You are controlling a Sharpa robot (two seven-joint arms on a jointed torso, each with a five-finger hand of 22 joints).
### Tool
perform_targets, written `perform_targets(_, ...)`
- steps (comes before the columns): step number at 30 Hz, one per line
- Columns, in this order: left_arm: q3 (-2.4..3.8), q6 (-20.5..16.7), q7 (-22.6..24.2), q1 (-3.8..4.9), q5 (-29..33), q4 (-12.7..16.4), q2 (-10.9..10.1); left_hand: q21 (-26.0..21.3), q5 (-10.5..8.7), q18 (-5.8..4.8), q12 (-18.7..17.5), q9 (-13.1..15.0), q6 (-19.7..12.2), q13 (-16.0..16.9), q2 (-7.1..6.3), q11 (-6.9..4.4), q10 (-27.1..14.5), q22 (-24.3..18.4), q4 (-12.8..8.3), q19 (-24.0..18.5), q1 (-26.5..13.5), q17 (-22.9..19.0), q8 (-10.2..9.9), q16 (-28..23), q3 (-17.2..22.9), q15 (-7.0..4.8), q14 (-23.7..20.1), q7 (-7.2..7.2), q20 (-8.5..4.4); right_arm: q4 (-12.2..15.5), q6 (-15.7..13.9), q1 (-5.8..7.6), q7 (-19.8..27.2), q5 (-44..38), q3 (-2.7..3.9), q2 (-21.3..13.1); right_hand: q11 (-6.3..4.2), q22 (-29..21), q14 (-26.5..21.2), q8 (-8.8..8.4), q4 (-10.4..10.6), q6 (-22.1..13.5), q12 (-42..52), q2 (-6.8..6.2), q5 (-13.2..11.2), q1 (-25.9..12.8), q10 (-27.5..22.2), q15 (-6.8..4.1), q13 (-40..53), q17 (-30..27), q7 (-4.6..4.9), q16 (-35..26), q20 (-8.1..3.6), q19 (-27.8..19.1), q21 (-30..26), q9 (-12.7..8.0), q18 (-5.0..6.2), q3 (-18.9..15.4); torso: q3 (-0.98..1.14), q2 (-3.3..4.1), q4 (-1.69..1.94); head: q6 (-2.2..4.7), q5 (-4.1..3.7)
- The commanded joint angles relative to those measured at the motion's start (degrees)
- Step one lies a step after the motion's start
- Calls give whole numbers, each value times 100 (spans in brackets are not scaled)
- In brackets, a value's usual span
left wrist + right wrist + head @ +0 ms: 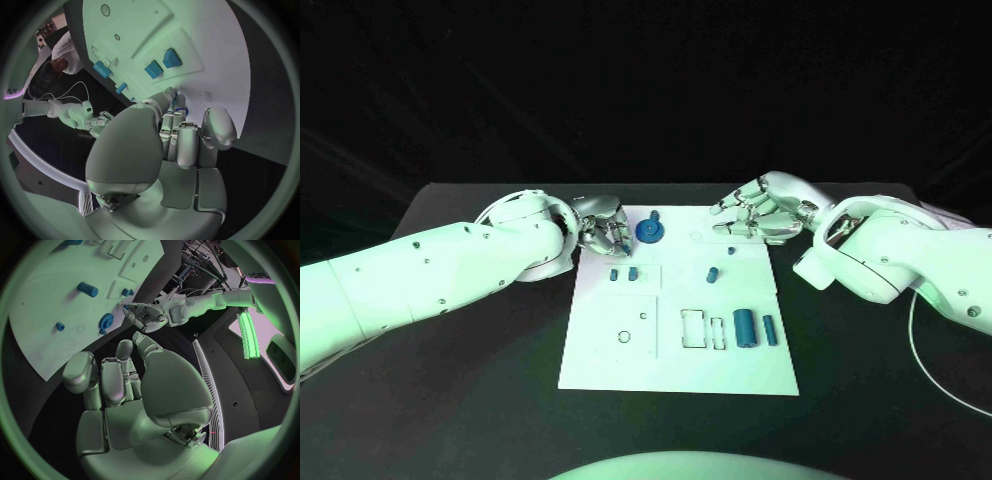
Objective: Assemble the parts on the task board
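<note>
Two hands hovered over the far end of the task board (678,370), one at each far corner. The left hand (602,235) sat at the board's far left corner, just inside its left edge, fingers curled in together; whether they pinched anything could not be told. Just beside its fingertips, toward the middle of the far edge, stood one blue gear (649,232), close to the hand, though contact could not be made out. A little nearer than the left hand, along the left half of the board, lay two small blue blocks (625,273) side by side; the left wrist view showed them as a pair (162,63) beyond the curled fingers (181,140). At the middle of the board one short blue peg (713,273) stood alone, with one tiny blue piece (731,251) a little farther back toward the right edge. Near the right edge, toward the near half, two blue cylinders (751,328) lay side by side beside the outlined slots. The right hand (759,213) was at the far right corner, fingers bent inward and holding nothing that could be seen, apart from every blue part. All rested on the black table (459,390).
</note>
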Motion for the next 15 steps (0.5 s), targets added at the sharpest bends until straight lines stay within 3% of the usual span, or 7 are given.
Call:
perform_targets(1,1,106,-26,-9,-33,-37,27,5,-17,-56,-38,4,36,2,-5,9,46,3,1,27,-46,-10,-27,13,24,-32,146,-1,-9,9,60,-4,29,-3,0,0,-10,-7,156,28,-2,7,-3,28,29,9,-20,-9,-4,0,13,-30,-11,-34,-32,6,86,5,4,-2,-5,-7,5)
perform_targets(15,-7,202,-20,-20,-127,-92,78,8,-17,-55,-46,6,50,9,-7,2,66,9,-12,25,-51,-10,-29,13,37,-36,146,-8,-9,18,58,-4,31,-3,0,-6,-10,-7,156,28,-2,7,-3,28,29,9,-20,-9,-4,0,13,-30,-11,-34,-32,6,86,5,-3,-3,-1,-20,-11)
